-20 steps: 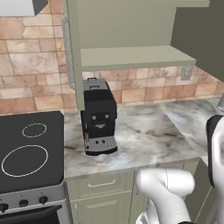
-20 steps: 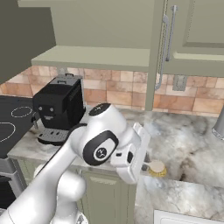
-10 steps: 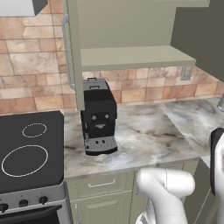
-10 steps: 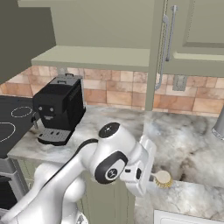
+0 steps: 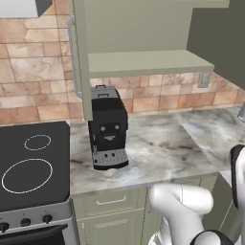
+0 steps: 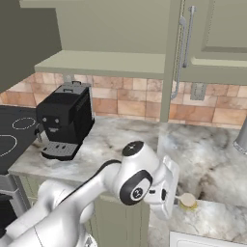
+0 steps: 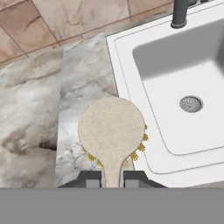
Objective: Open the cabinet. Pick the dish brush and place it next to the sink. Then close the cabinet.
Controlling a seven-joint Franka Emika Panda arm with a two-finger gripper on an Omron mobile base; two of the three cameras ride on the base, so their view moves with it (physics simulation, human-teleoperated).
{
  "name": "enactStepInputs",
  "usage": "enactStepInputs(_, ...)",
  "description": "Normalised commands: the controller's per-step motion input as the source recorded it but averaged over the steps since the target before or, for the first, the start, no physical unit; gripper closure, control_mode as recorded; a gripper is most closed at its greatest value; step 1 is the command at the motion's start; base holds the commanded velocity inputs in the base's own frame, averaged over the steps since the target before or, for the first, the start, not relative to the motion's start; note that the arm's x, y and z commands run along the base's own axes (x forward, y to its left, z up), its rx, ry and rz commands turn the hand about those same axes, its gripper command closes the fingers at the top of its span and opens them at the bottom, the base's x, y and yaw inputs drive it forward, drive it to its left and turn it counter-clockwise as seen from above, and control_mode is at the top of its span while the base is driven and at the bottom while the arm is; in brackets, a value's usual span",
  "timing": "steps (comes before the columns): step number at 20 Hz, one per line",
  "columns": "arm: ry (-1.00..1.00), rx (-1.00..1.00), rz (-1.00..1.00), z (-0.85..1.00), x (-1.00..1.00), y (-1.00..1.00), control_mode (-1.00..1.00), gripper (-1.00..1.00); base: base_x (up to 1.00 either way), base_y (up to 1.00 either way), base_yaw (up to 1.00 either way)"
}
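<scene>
The dish brush (image 7: 111, 129) has a round beige head with yellow bristles showing under it. Its thin handle runs down between my fingertips, and my gripper (image 7: 112, 178) is shut on that handle. The brush head hangs over the marble counter just left of the white sink (image 7: 127, 87), overlapping its rim. In the right base view the brush (image 6: 187, 199) sticks out past my hand, low over the counter near the sink corner (image 6: 207, 239). The cabinet (image 5: 148, 62) stands open with a bare shelf; one door (image 6: 176, 53) is seen edge-on, with its silver bar handle (image 6: 183, 48).
A black coffee machine (image 5: 107, 127) stands on the counter below the open cabinet. The black stove top (image 5: 31, 162) lies to its left. A dark faucet base (image 7: 180, 13) rises behind the sink basin, and the drain (image 7: 191, 103) sits in its floor.
My arm has swung to the right and slightly down, carrying the brush along the counter toward the sink. The cabinet doors have stayed open.
</scene>
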Motion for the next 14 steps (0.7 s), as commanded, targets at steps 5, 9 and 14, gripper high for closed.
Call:
enactStepInputs(5,0.19,0.04,0.00,-0.32,0.18,-0.21,-1.00,1.00,0.00,0.00,0.00)
enactStepInputs(9,0.04,0.00,0.01,-0.31,0.19,-0.28,-1.00,1.00,0.00,0.00,0.00)
enactStepInputs(14,0.00,0.00,0.05,-0.36,0.18,-0.32,-1.00,1.00,0.00,0.00,0.00)
